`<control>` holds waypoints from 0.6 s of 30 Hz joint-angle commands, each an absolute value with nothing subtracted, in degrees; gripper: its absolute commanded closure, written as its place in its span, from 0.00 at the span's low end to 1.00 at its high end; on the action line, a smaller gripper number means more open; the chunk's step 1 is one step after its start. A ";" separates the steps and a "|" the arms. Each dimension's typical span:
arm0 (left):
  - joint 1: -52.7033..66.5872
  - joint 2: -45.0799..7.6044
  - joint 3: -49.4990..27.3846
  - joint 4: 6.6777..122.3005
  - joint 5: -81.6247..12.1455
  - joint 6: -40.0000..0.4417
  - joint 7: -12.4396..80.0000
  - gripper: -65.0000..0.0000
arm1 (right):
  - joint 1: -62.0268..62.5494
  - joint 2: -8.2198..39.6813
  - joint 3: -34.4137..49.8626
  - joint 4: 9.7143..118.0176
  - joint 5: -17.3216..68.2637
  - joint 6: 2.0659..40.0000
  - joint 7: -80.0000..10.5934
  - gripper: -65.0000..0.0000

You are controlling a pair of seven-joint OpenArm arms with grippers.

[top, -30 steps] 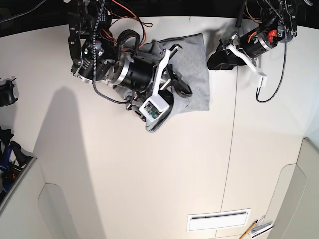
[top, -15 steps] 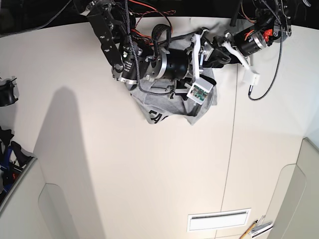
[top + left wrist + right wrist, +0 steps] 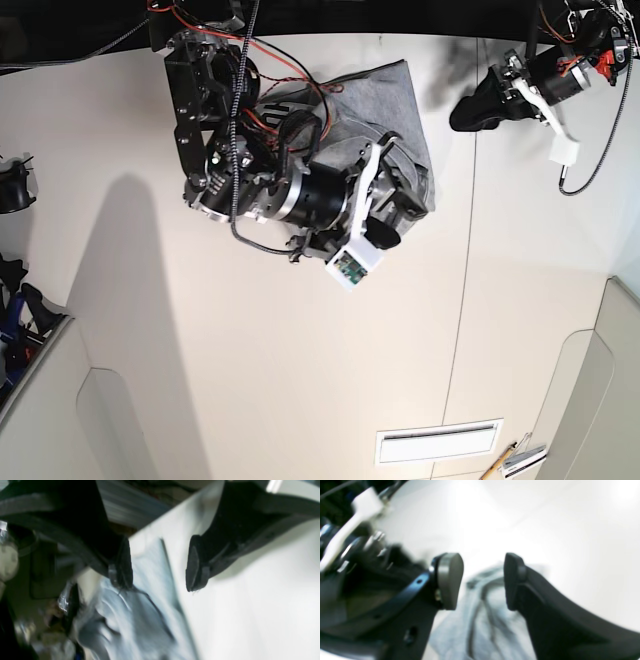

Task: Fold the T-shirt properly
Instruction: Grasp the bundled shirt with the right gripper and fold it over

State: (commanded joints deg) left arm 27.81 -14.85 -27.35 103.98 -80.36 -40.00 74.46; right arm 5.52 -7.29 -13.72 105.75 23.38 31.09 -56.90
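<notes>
The base view shows the grey T-shirt (image 3: 385, 95) lying bunched and creased in the upper middle of the frame, on a pale desk (image 3: 290, 370). One flatter part with a straight edge reaches toward the top, just right of the middle. The right arm (image 3: 215, 130) comes down from the upper left and crosses over the cloth, hiding much of it. Its pincer (image 3: 405, 210) is over the lower right part of the shirt.

The left arm (image 3: 585, 65) comes in at the upper right corner, and its pincer (image 3: 466, 118) points toward the shirt, to the right of the cloth and apart from it.

In the left wrist view, the two dark fingers (image 3: 197, 565) are spread, with nothing pinched between them. Bare desk and a corner of the shirt show through the gap, and blurred folds run down to the bottom of the frame.

In the right wrist view, the fingers (image 3: 451, 580) are spread too, and folds of the shirt show beyond and below them. I cannot tell whether either finger touches the cloth. The left arm, with a white bracket, fills the left side.

Back in the base view, a white rectangular panel (image 3: 438, 443) lies at the lower right, with a pencil-like stick (image 3: 492, 457) beside it.
</notes>
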 joint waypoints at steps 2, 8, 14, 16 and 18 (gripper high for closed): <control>28.60 -13.67 -23.20 105.62 -80.29 -40.00 74.39 0.43 | 5.50 -6.24 -9.98 105.75 26.17 31.20 -57.41 0.60; 27.77 -9.28 -21.04 106.50 -71.53 -40.00 70.11 0.43 | 1.56 1.02 -13.13 105.75 38.96 34.06 -64.55 0.60; 28.18 -10.61 -26.57 106.41 -68.45 -40.00 69.69 0.43 | -2.70 6.37 -24.91 105.71 27.14 34.15 -57.25 0.60; 29.19 -10.61 -28.12 106.39 -68.42 -40.00 69.69 0.43 | -2.44 6.76 -27.73 105.71 22.35 33.17 -54.50 0.56; 30.83 -10.61 -28.32 106.17 -68.55 -40.00 69.67 0.43 | -2.24 6.76 -28.99 105.71 19.14 32.69 -53.06 0.49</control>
